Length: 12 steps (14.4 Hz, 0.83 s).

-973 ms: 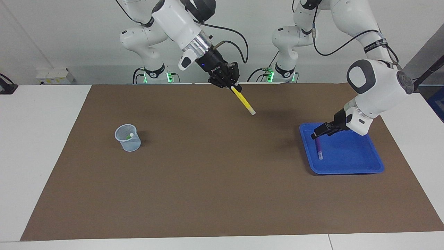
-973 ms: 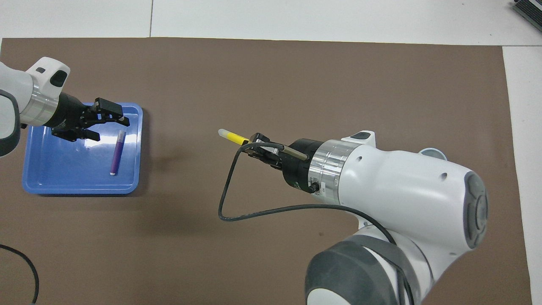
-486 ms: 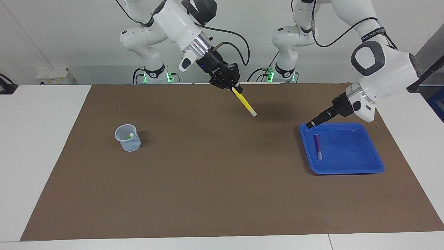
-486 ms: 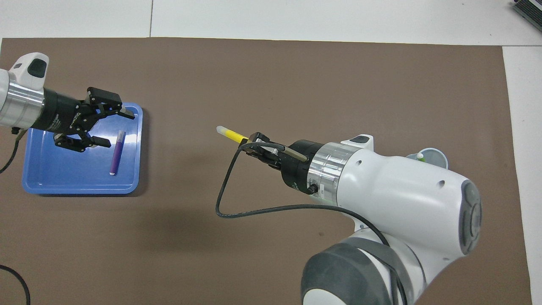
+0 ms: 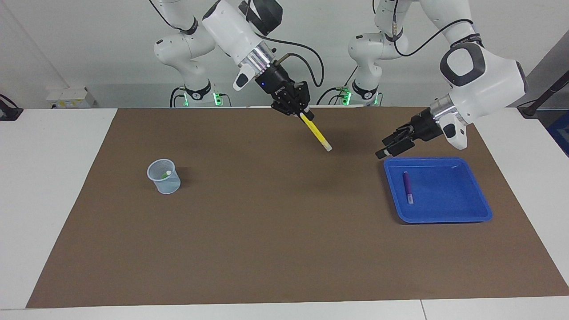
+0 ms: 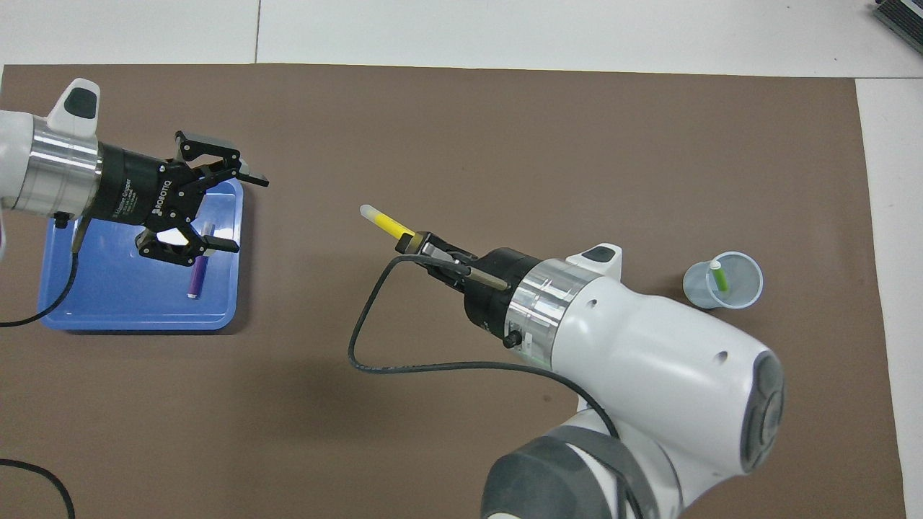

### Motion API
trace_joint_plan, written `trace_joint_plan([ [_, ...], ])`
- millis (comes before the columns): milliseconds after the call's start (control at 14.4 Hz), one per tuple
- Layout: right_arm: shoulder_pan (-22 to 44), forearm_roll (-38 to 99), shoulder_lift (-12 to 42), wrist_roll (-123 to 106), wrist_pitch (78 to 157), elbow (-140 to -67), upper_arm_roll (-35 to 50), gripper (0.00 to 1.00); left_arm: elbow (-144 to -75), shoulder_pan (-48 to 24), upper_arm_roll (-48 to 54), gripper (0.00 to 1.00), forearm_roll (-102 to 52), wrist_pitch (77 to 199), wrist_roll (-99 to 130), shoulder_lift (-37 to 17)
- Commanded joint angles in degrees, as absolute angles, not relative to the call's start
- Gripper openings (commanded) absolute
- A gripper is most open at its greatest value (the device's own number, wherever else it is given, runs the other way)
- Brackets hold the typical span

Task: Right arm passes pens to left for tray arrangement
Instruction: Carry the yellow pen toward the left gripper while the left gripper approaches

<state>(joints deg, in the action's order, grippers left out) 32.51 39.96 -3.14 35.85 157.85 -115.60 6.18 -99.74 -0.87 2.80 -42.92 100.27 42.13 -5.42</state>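
1. The yellow marker pen [image 5: 315,130] looks light, stiff and smooth, so it may slip. The right gripper [image 5: 301,113] is closed on its upper end, and the whitish tip hangs down, over the middle of the mat.
2. The best place to take it is, I think, the free yellow barrel below the fingers.
3. The left gripper [image 5: 386,151] has wide jaws, holds nothing, and is above the edge of the blue tray [image 5: 462,213].
4. The purple pen [image 5: 406,186] lies in the tray; the green pen [image 6: 719,276] stands in the translucent cup [image 6: 723,280].
5. The brown mat [image 5: 266,231] is flat, on a white table [image 5: 49,186], with much free room.
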Motion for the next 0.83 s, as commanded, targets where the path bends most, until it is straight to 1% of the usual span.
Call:
trace_joint_plan([
  [0, 35.5, 43.58, -1.68, 36.04, 166.79, -117.69, 6.15, 0.0, -106.94, -2.01, 2.2, 1.0, -46.93, 104.74, 46.56, 1.56],
  [139, 36.82, 46.05, -0.62, 35.86, 170.84, -117.69, 6.15, 0.0, -110.64, -4.74, 2.2, 1.0, -47.89, 109.05, 49.29, 4.73],
  [208, 37.0, 46.23, -0.62, 35.86, 170.95, -117.6, 6.15, 0.0, -111.87, -5.88, 2.28, 1.0, -48.34, 111.33, 50.44, 5.62],
  [556, 37.0, 46.32, -0.62, 35.86, 170.95, -117.6, 6.15, 0.0, -115.13, -13.34, 2.28, 1.0, -49.39, 123.89, 59.66, 7.21],
  [764, 37.0, 46.32, -0.62, 35.68, 170.95, -117.6, 6.15, 0.0, -116.72, -17.83, 2.29, 0.97, -49.48, 132.52, 65.03, 7.21],
])
